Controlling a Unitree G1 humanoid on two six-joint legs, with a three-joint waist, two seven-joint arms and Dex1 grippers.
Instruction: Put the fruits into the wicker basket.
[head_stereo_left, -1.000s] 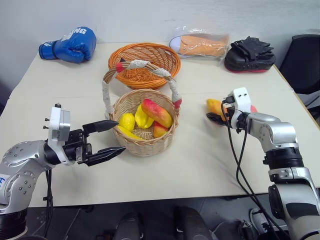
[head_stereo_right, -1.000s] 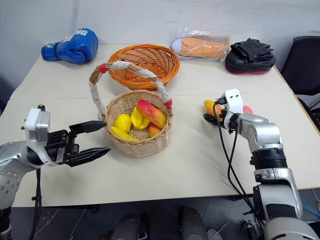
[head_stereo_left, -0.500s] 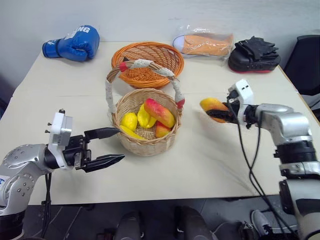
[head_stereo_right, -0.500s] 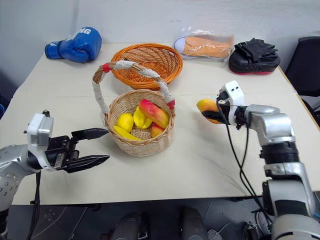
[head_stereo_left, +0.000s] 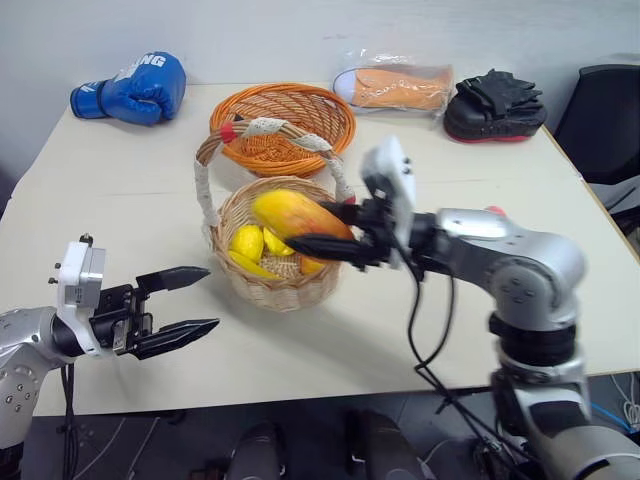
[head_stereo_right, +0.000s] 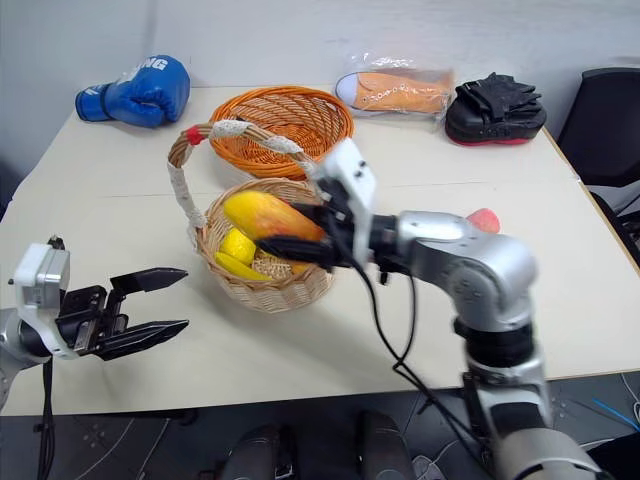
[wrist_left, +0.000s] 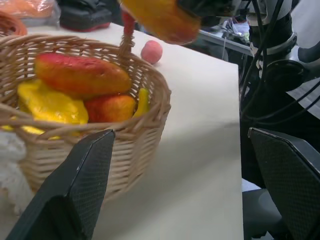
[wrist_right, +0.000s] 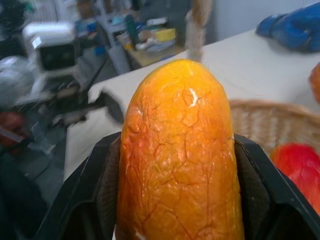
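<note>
The held mango (head_stereo_left: 290, 216) and right tool (head_stereo_left: 325, 232) hide part of the wicker basket's (head_stereo_left: 262, 288) contents.

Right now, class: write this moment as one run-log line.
right hand: shut on mango, over wicker basket | left hand: open, empty | peach: on table

I see my right gripper (head_stereo_right: 268, 238) clamped on an orange-yellow mango (head_stereo_right: 268, 216), holding it just above the wicker basket (head_stereo_right: 262, 282), over its near rim. Yellow fruit pieces (head_stereo_right: 238, 250) lie inside the basket. My left gripper (head_stereo_right: 152, 303) hangs left of the basket, fingers spread, well apart from it. A pinkish peach (head_stereo_right: 484, 219) sits right of the basket. Behind the basket stands an orange woven bowl (head_stereo_right: 283, 117), with a blue boxing glove (head_stereo_right: 134, 91) farther left.
</note>
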